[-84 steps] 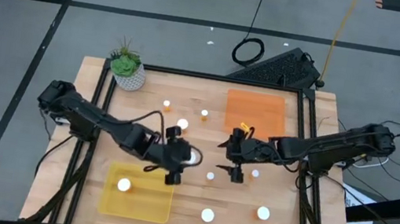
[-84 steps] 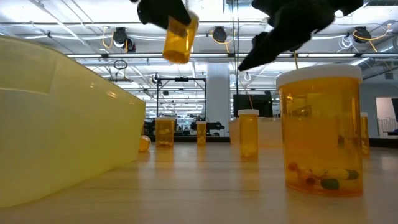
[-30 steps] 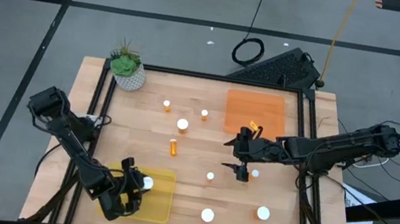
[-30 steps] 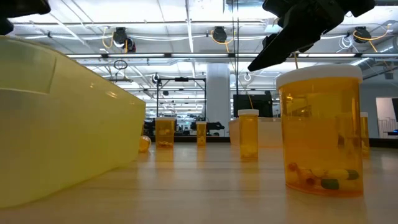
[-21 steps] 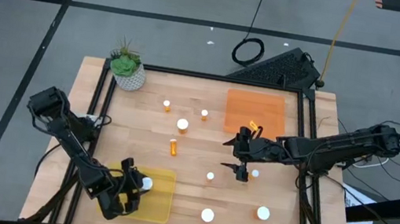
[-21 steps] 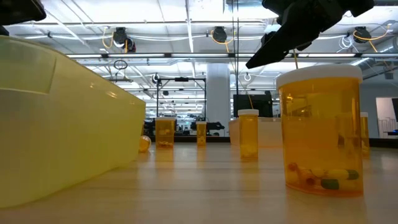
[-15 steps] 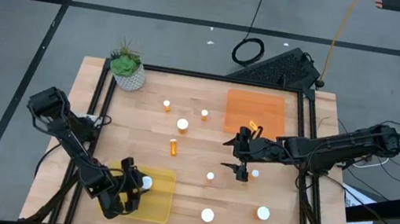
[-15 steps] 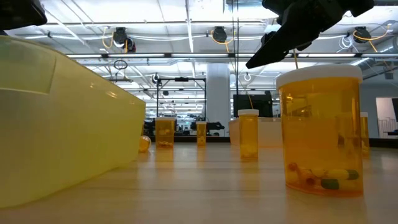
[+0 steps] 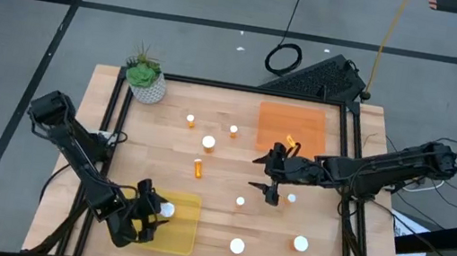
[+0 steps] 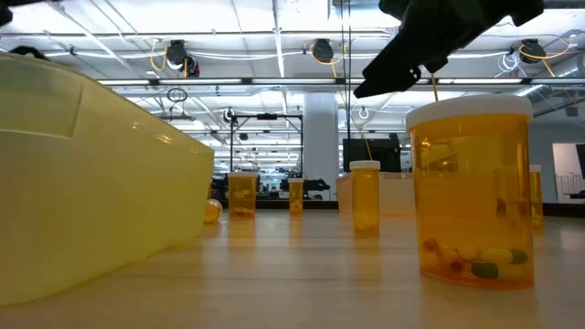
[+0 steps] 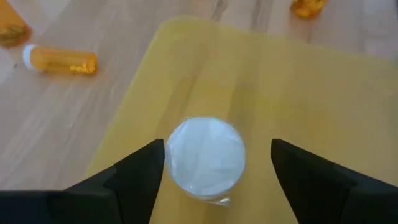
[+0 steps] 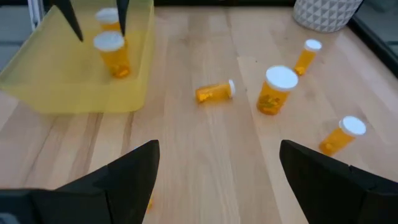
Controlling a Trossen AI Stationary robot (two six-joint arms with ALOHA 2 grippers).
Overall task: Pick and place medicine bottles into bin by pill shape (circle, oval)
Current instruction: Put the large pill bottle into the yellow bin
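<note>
The left pincer (image 9: 145, 216) is being held apart around, seemingly off, a bottle (image 11: 205, 158) standing in the yellow tray (image 9: 181, 230); the right pincer (image 9: 270, 180) is spread above the counter (image 9: 216, 212).

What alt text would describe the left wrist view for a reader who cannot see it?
An upright white-capped medicine bottle stands in the yellow tray, between the open fingers of the left gripper. Another bottle lies on its side on the wooden table.

Left gripper (image 11: 214, 163) fingers spread wide either side of white-capped bottle (image 11: 205, 155) standing upright in yellow tray (image 11: 298, 93); second bottle (image 11: 60, 60) lying on its side on wooden table (image 11: 68, 118) beside tray
</note>
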